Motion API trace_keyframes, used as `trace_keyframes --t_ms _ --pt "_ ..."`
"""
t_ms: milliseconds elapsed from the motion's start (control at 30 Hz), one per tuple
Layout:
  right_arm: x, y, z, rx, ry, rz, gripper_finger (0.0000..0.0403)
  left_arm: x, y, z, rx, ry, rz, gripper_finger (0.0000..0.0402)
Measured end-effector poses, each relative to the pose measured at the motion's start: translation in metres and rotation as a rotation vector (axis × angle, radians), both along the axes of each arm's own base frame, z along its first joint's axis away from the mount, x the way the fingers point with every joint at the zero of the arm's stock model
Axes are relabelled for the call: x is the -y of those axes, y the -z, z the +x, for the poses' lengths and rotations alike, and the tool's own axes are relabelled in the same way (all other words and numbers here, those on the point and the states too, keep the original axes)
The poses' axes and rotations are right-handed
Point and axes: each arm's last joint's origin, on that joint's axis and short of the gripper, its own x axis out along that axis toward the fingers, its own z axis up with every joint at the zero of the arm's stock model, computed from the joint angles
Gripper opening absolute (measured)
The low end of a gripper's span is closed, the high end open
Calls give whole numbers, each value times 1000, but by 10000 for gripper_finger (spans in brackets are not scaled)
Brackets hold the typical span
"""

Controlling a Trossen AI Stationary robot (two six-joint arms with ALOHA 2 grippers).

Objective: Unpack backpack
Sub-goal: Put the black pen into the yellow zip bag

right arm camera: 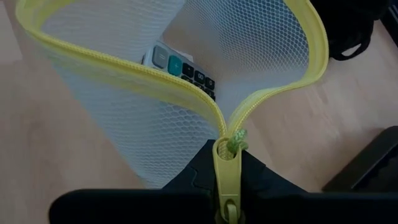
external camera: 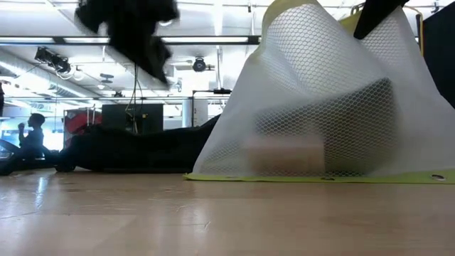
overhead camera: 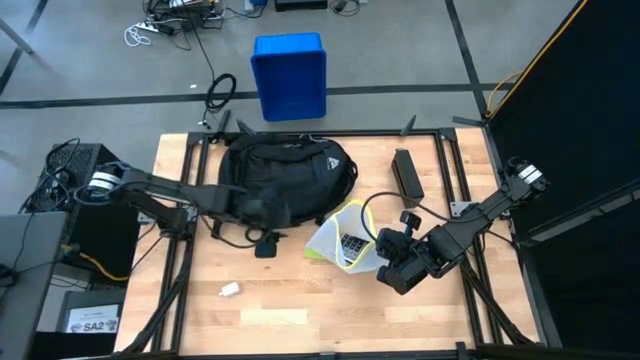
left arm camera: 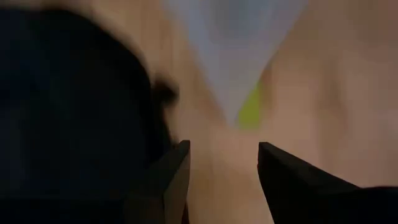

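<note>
High view puts the backpack (overhead camera: 285,175) at the table's (overhead camera: 290,310) far middle, lying flat, black and slumped. It looks soft and floppy, likely to sag and fold when lifted, so the stiffer seams, a strap or a zip edge seem the best holds. The left gripper (overhead camera: 268,208) sits at the backpack's near edge, fingers (left arm camera: 174,177) parted and empty. Just beside the backpack on its right side, a white mesh pouch (overhead camera: 345,240) with a yellow zip (right arm camera: 227,155) stands open, a calculator (right arm camera: 180,68) inside. The right gripper (overhead camera: 385,262) is clenched on the pouch's zip end.
</note>
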Motion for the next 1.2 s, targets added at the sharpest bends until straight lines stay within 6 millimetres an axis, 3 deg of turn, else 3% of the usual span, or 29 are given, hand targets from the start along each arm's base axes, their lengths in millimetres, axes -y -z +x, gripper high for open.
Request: trace_keyframes --t_ms 100,233,500,700,933,1200 --pt "-1 0 1 11 -2 10 0 -5 30 0 -100 -16 24 156" --pt "-1 0 2 14 -9 10 0 -11 57 9 -106 -33 11 156" --pt "-1 -1 2 15 -12 10 0 -14 92 31 -118 87 21 156" --pt "-1 -1 2 18 -12 12 0 -29 105 41 -153 53 48 156" --pt "-2 -1 3 23 -11 15 0 -44 107 44 -164 -24 110 156" --pt "-2 -1 3 24 -13 15 0 -45 87 46 -286 -40 132 156"
